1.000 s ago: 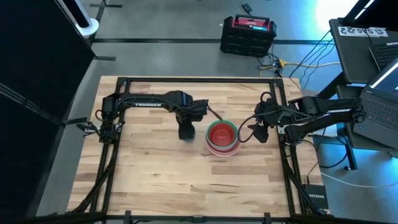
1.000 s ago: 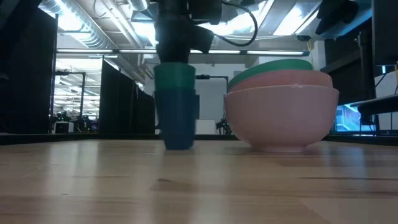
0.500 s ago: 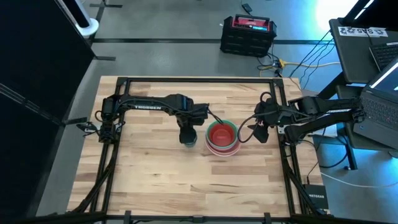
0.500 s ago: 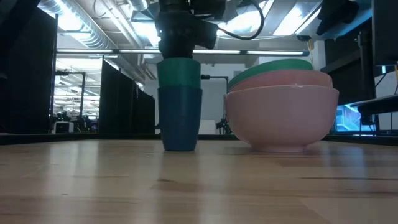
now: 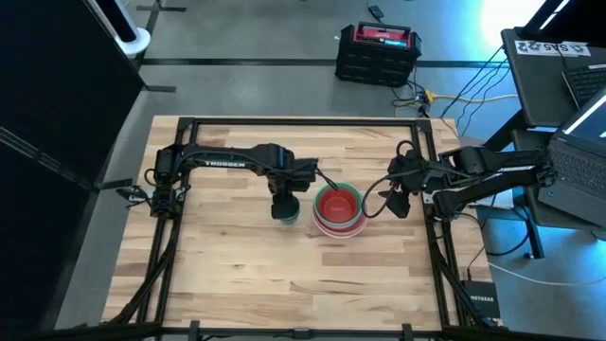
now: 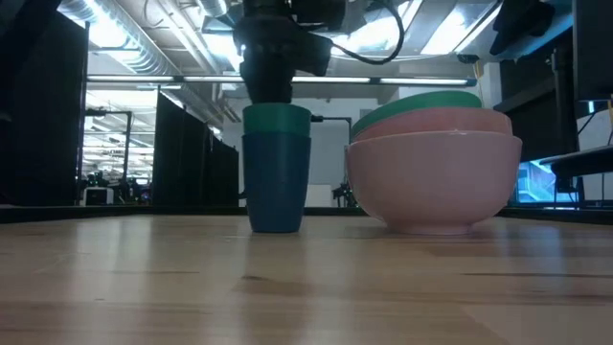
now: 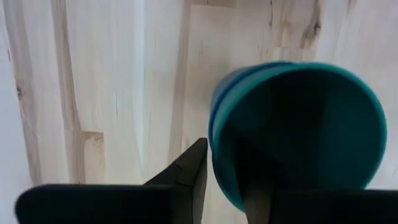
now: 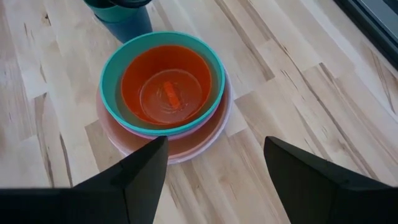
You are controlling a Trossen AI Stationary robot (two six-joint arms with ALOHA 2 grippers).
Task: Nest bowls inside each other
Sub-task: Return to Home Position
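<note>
A small green cup [image 7: 298,124] sits nested in a small dark blue cup [image 6: 276,187], which stands on its base on the table, left of the bigger stack. That stack [image 5: 338,208] is a red bowl [image 8: 163,87] inside a green one, inside pink ones [image 6: 436,182]. My left gripper [image 7: 227,180] points down over the small pair, open. One finger is outside the green rim with a sliver of table showing between them, and the other is inside the cup. My right gripper [image 8: 215,142] hovers open to the right of the stack.
A black rail frame [image 5: 303,120] borders the wooden table. Bare wood [image 5: 284,275] lies toward the near edge. On the floor beyond the far edge stands a black case [image 5: 377,52], and laptops [image 5: 568,85] sit off the right side.
The small green cup has sunk deeper into the dark blue one, so less of it stands above the blue rim. The blue cup stays on the table.
</note>
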